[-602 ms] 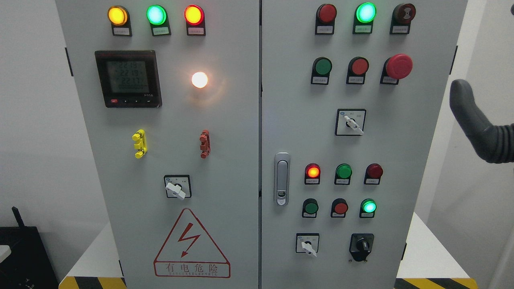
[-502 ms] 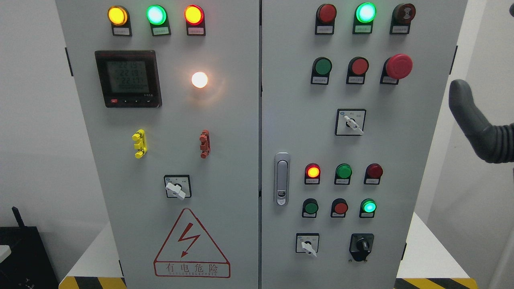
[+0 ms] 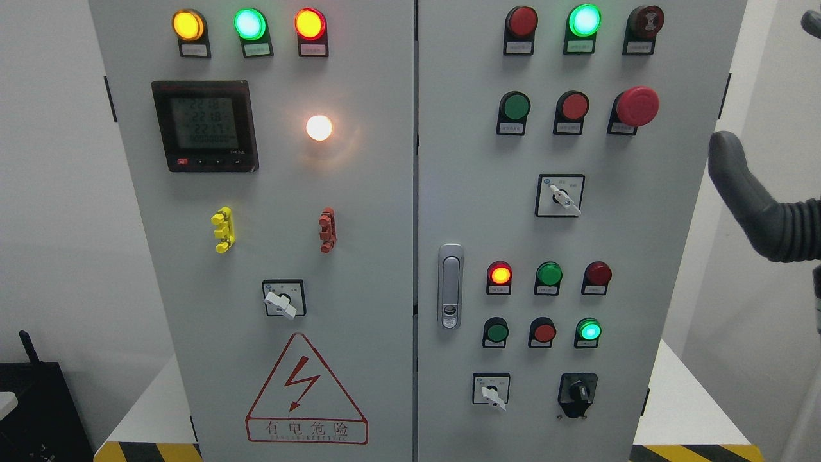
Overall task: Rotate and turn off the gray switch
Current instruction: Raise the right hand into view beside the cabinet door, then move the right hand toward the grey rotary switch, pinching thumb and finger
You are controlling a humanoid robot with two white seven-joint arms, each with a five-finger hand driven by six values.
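Three grey-white rotary switches sit on the grey cabinet: one on the left door (image 3: pixel 281 300), one at mid-height on the right door (image 3: pixel 560 196) and one low on the right door (image 3: pixel 491 389). Each handle points down-right. My right hand (image 3: pixel 763 212) enters at the right edge, beside the cabinet's right side and level with the upper right-door switch. Its dark thumb (image 3: pixel 728 160) sticks up and another fingertip (image 3: pixel 812 23) shows far above it, so the fingers are spread and hold nothing. It touches no switch. My left hand is out of view.
A black rotary switch (image 3: pixel 577 391) sits right of the low switch. The red mushroom button (image 3: pixel 636 106), lit lamps, push buttons, door latch (image 3: pixel 451 285), meter (image 3: pixel 204 125) and yellow (image 3: pixel 223 230) and red (image 3: pixel 328 230) clips fill the doors.
My right hand has drifted slightly left toward the cabinet's edge, and a second fingertip has come into view at the top right. The switches have not moved.
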